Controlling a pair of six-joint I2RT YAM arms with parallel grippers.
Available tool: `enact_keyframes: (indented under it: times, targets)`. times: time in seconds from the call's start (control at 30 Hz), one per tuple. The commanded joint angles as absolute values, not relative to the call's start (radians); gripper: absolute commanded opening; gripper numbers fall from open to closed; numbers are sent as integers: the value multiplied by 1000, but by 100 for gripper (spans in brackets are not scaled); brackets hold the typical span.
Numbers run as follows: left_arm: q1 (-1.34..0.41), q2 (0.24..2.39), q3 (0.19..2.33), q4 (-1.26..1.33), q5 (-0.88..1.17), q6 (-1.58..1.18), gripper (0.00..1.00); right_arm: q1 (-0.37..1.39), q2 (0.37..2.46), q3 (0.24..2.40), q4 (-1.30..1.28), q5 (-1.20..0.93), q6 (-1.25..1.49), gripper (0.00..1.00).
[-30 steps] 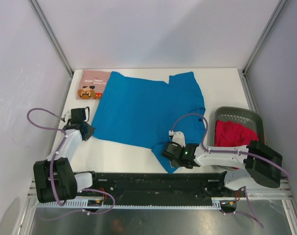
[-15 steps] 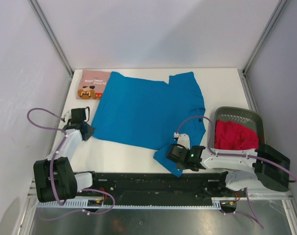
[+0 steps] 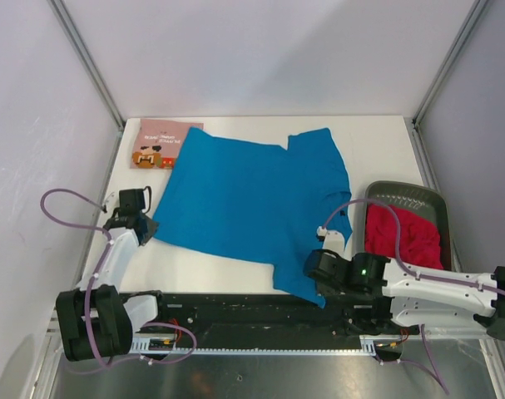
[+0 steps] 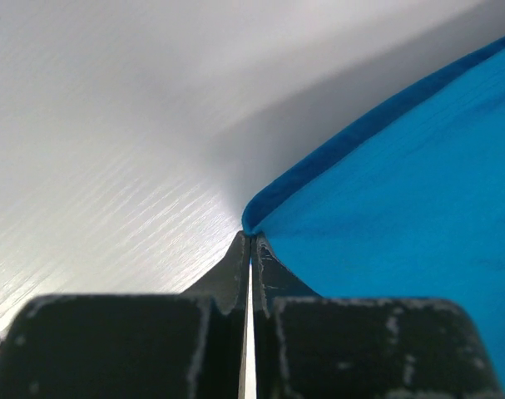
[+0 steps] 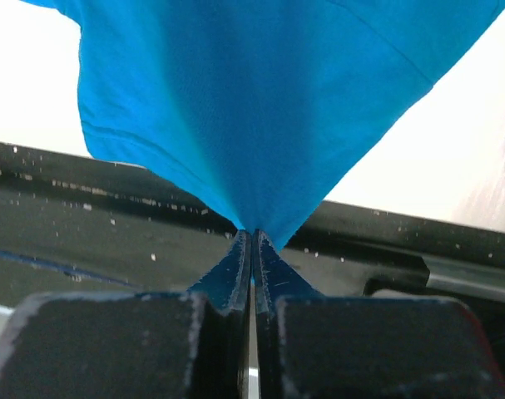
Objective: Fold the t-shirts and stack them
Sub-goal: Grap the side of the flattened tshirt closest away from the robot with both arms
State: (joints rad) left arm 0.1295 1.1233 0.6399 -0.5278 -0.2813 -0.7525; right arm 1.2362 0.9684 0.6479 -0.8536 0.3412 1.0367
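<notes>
The blue t-shirt (image 3: pixel 248 195) lies spread across the white table. My left gripper (image 3: pixel 149 226) is shut on its near left corner (image 4: pixel 254 218). My right gripper (image 3: pixel 313 272) is shut on its near right corner (image 5: pixel 260 208), and that corner is pulled out over the dark base rail. A folded pink t-shirt (image 3: pixel 158 145) with cartoon print lies at the far left, partly under the blue one. The red t-shirt (image 3: pixel 402 237) is bunched in the grey basket (image 3: pixel 404 194) on the right.
The black base rail (image 3: pixel 235 307) runs along the near table edge. Angled metal posts and white walls enclose the table on the left, right and back.
My right gripper shut on the shirt's near right corner and dragged it toward the near right, over the rail. The whole blue shirt shifted and stretched. The left gripper kept its hold.
</notes>
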Motion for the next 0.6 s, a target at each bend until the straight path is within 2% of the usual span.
enact_keyframes:
  times: [0.0, 0.3, 0.47, 0.57]
  targets:
    - [126, 1050, 618, -605, -364, -779, 0, 1294, 912, 654, -996, 326, 1140, 0]
    - [124, 991, 624, -694, -421, -805, 0, 1325, 832, 746, -1185, 404, 1206, 0]
    - [71, 1087, 707, -691, -421, -803, 0, 1098, 877, 798, -1131, 398, 986, 0]
    - [-2, 1183, 784, -690, -448, -827, 0, 911, 915, 807, -997, 303, 828, 0]
